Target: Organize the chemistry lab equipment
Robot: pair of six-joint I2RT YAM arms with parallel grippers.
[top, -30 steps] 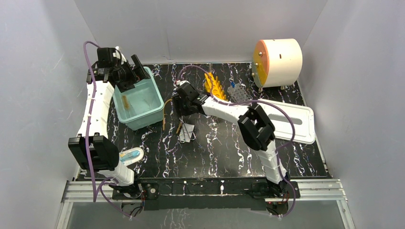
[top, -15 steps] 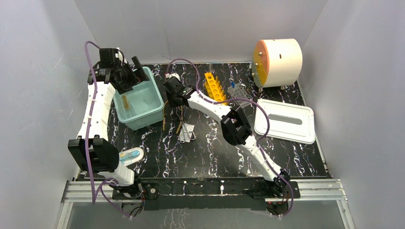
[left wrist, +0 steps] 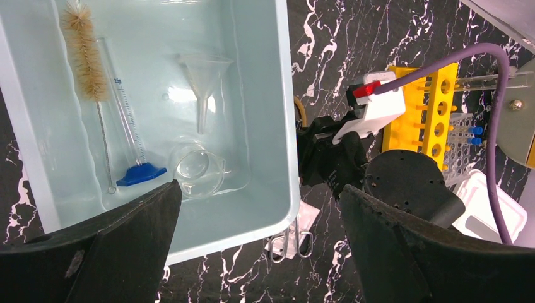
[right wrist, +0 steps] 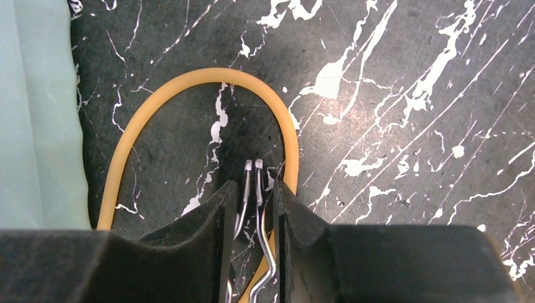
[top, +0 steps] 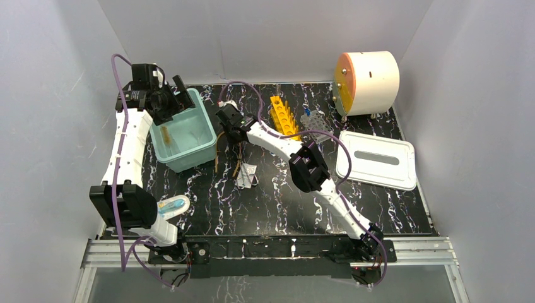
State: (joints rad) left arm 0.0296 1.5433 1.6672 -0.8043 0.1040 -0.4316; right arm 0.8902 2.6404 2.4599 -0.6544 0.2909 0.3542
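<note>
Black marbled tabletop [top: 284, 196], teal bin [top: 183, 161] back left, white lid [top: 378, 172] right, white drum [top: 375, 76].

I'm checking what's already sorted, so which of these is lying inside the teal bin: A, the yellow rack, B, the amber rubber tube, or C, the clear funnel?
C: the clear funnel lies on the floor of the teal bin, next to the glass beaker.

The black marbled tabletop [top: 277, 202] carries a teal bin [top: 183, 162]. Just right of the bin lie the amber rubber tube [right wrist: 189, 95] and wire tongs [top: 247, 178]. Farther right are 1 yellow rack [top: 284, 117], 1 clear plastic tube rack [top: 313, 120] and 1 white lid [top: 377, 161].
</note>
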